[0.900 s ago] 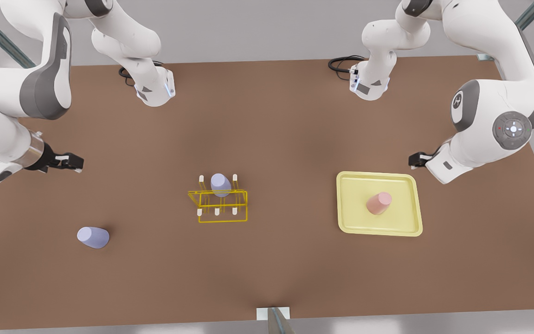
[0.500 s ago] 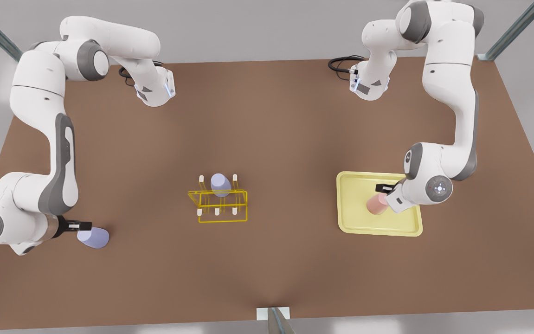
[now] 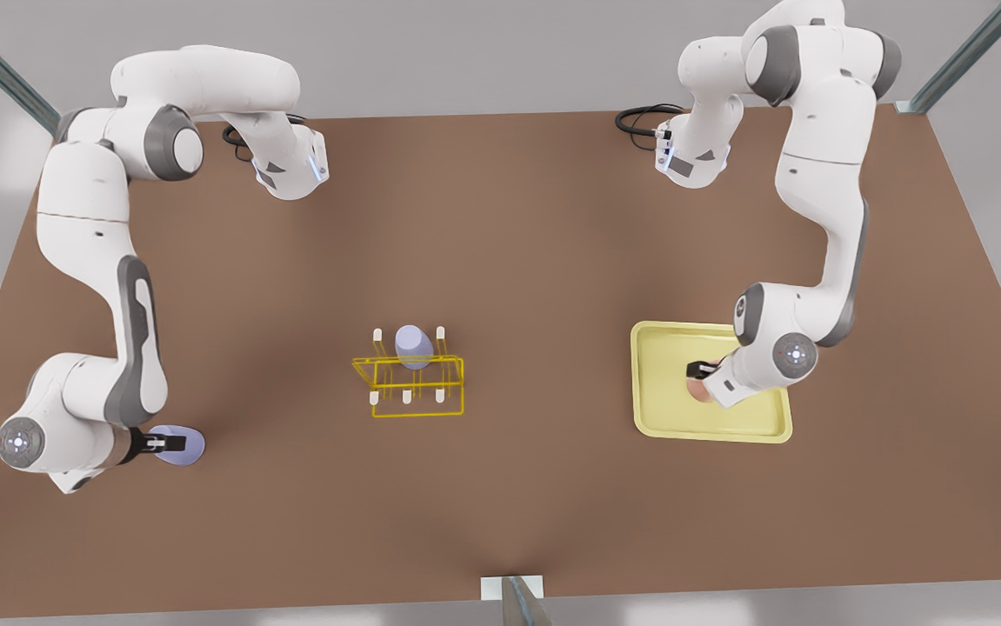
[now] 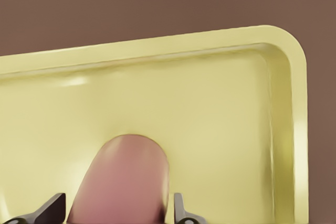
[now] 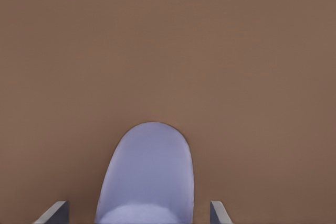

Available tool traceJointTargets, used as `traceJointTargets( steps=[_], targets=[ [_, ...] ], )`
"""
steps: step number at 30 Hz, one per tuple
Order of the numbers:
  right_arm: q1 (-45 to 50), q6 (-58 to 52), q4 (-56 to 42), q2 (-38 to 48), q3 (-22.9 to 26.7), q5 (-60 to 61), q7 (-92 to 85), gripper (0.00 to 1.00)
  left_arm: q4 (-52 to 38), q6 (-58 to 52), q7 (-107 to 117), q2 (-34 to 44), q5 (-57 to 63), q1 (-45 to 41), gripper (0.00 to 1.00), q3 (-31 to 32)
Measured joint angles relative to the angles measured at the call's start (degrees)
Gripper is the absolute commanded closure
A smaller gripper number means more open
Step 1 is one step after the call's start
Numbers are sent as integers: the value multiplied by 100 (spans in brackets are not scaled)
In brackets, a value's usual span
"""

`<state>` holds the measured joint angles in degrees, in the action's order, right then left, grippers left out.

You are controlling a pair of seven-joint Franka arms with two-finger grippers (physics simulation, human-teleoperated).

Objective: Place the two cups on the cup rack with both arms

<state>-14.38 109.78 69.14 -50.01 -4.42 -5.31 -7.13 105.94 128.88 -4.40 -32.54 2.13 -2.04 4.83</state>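
Observation:
A salmon pink cup (image 3: 697,390) stands upside down in the pale-yellow tray (image 3: 665,417) at the front view's right. My left gripper (image 3: 698,370) is open around it, its black fingers (image 4: 181,213) close beside the cup's (image 4: 123,182) sides. At the front view's left, a lavender cup (image 3: 190,446) stands upside down on the table with my right gripper (image 3: 171,443) open around its upper end. Gaps show on both sides of that cup (image 5: 147,171) in the right wrist view. The yellow wire cup rack (image 3: 417,382) stands mid-table with another lavender cup (image 3: 413,345) upside down on a back peg.
The brown table (image 3: 509,243) stretches wide around the rack. Both arm bases (image 3: 291,169) stand at the far edge with black cables beside them. A small white bracket (image 3: 513,587) sits at the near edge. The tray's raised rim (image 4: 294,129) runs close to the pink cup.
Both arms swung down from raised poses. The right gripper reached the lavender cup and slid over its end; the left gripper came down over the pink cup in the tray.

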Motion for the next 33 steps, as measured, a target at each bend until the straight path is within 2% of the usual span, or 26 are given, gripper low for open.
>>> traceJointTargets(
  steps=[4,5,6,14,16,19,20,23,31,33],
  targets=[
    [-11,142,137,-59,2,-18,-47,0,129,100,51,131,-2,-79,0,-8],
    [-26,183,192,-64,3,-25,-57,0,134,117,71,143,1,-87,11,-8],
    [-32,219,229,-68,3,-31,-66,0,136,131,91,148,4,-89,15,-9],
    [-38,478,424,-96,-1,-28,-126,0,123,247,201,44,16,-95,14,-9],
    [-38,520,446,-103,-2,-21,-137,0,121,278,225,45,21,-95,18,-9],
    [-41,569,460,-103,-4,-14,-151,0,120,311,264,55,31,-95,18,-9],
    [-43,581,461,-103,-5,-10,-155,1,117,319,276,57,33,-95,18,-9],
    [-52,606,462,-104,-6,1,-169,16,119,337,311,58,41,-95,20,-9],
    [-54,613,463,-85,-51,22,-202,16,114,306,389,202,-57,-98,20,-9],
    [-57,555,462,-43,-201,55,-208,16,113,245,404,270,-101,-106,20,-9]
  ],
)
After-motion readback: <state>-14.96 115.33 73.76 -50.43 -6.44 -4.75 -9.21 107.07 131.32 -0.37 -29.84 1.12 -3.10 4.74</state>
